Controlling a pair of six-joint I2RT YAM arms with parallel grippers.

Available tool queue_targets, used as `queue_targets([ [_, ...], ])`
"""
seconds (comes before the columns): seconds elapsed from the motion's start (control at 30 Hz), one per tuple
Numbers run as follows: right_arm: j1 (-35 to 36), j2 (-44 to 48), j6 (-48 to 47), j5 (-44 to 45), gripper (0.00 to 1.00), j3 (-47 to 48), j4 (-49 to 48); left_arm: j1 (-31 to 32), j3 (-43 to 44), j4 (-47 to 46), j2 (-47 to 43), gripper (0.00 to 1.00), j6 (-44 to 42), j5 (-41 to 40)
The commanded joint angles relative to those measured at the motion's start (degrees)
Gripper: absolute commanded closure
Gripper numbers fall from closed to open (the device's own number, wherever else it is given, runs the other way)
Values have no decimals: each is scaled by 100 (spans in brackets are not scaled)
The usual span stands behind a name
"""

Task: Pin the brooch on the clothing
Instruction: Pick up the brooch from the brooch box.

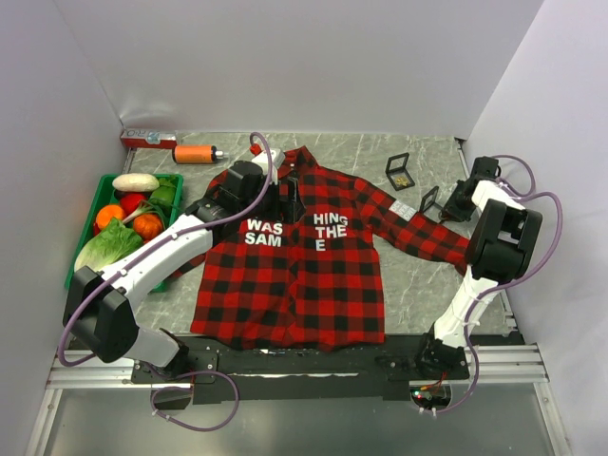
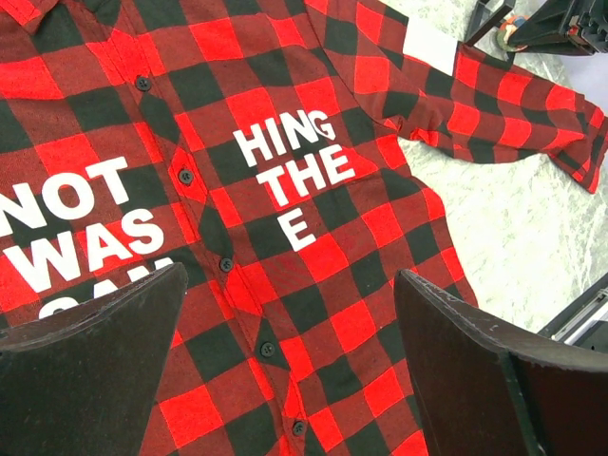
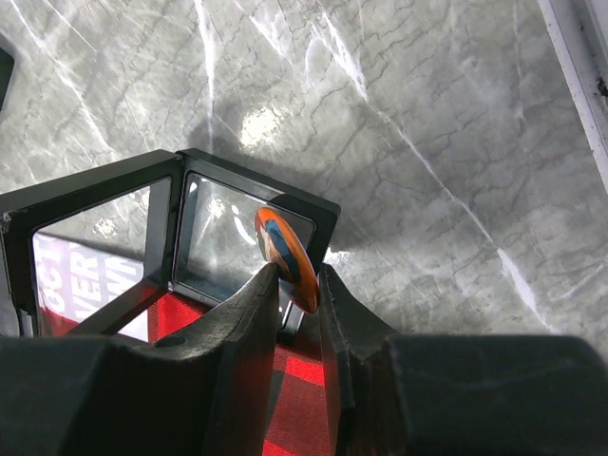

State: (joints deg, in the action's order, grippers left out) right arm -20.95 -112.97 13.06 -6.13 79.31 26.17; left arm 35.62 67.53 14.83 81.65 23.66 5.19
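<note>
Marble table [image 1: 418, 275], shirt [image 1: 294, 285] spread at centre. Pickup step: pinching brooch [image 3: 288, 255] with right hand [image 3: 297, 285] at 3 o'clock, beside open case [image 3: 104, 195]; holding left hand [image 2: 290, 285] released over lettering. Next: lift clear, carry to shirt.

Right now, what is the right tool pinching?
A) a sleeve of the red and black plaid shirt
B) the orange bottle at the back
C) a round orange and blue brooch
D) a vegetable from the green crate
C: in the right wrist view the right tool has its fingertips on either side of the round orange and blue brooch, right in front of the open black display frame.
</note>
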Motion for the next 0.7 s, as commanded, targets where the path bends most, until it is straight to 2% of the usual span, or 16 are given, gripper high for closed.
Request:
queue_targets([
  [0.0,-76,433,56,42,71,-56,-165,7,156,-94,27,4,77,149],
  [0.5,-85,1004,206,24,73,-601,-446,7,173,-68,71,4,86,193],
  [0.67,-85,847,136,50,74,-513,-420,7,173,-77,88,3,86,219],
])
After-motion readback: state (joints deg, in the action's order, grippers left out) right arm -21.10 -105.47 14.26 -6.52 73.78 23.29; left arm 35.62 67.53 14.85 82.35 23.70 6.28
